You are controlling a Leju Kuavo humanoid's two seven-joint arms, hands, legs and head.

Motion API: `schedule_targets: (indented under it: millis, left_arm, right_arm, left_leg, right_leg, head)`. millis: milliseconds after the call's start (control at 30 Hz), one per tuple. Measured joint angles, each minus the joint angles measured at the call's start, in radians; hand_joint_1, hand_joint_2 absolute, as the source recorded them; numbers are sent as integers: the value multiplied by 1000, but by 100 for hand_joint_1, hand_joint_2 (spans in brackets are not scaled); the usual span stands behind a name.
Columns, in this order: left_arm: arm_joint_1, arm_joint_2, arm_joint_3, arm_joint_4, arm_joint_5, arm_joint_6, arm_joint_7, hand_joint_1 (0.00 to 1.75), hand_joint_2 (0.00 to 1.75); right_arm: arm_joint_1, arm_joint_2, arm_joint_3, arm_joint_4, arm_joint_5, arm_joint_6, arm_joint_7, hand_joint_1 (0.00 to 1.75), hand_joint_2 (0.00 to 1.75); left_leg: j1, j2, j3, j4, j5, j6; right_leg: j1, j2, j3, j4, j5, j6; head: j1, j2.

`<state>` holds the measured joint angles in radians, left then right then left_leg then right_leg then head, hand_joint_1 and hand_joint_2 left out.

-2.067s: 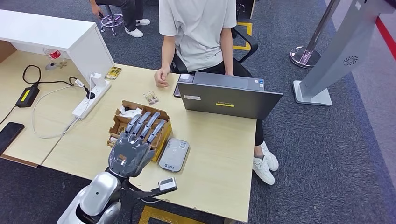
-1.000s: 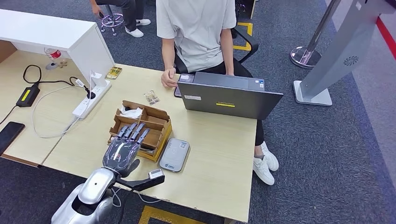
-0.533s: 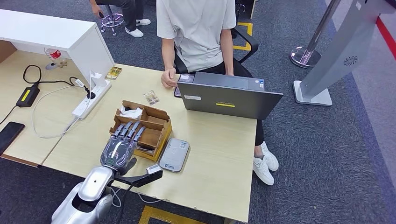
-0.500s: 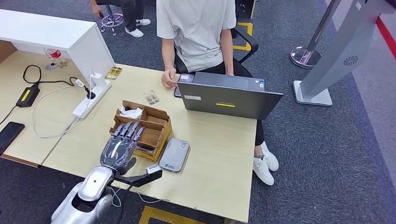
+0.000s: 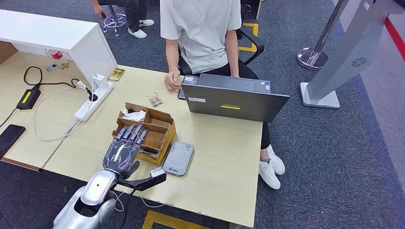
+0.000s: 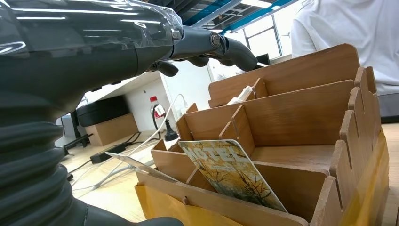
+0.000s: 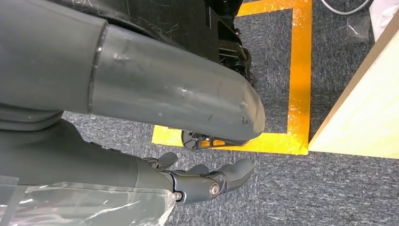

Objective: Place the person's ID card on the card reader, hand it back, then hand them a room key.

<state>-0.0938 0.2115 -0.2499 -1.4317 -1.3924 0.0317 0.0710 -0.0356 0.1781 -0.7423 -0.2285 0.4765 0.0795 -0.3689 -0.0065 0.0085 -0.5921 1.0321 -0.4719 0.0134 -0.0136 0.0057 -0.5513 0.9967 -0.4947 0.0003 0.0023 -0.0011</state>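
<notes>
My left hand point(image 5: 122, 150) hovers palm down over the near end of a brown cardboard organizer box point(image 5: 154, 125), fingers stretched out and holding nothing. In the left wrist view its dark fingers point(image 6: 225, 45) reach over the box's compartments point(image 6: 301, 113), where a room key card point(image 6: 231, 175) printed "HOTEL" leans in the nearest slot beside a pale card point(image 6: 135, 165). The grey card reader point(image 5: 178, 158) lies flat just right of the box. My right hand point(image 7: 207, 181) hangs below the table edge above the carpet, fingers loosely apart and empty. The person's hand point(image 5: 171, 81) rests by the laptop.
An open grey laptop point(image 5: 234, 98) stands at the far side of the wooden table point(image 5: 224, 157) in front of the seated person point(image 5: 200, 28). A power strip point(image 5: 93, 100) with cables, a charger point(image 5: 27, 98) and a black phone point(image 5: 8, 138) lie to the left.
Over two seconds my left hand drew back and sank from above the box to its near end, then slowed. The person's hand shifted slightly toward the laptop.
</notes>
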Motion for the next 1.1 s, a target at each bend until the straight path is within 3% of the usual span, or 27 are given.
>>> schedule_targets:
  millis: [100,1100]
  left_arm:
    - [0,-1,0,0,0,0,0,175,175]
    - [14,8,0,-9,23,-5,-13,175,175]
  right_arm:
    - [0,0,0,0,0,0,0,0,0]
    - [3,-10,-37,-6,4,19,-7,0,0]
  left_leg:
    - [0,0,0,0,0,0]
    - [0,0,0,0,0,0]
  right_leg:
    - [0,0,0,0,0,0]
    - [0,0,0,0,0,0]
  head:
    - [0,0]
    - [0,0]
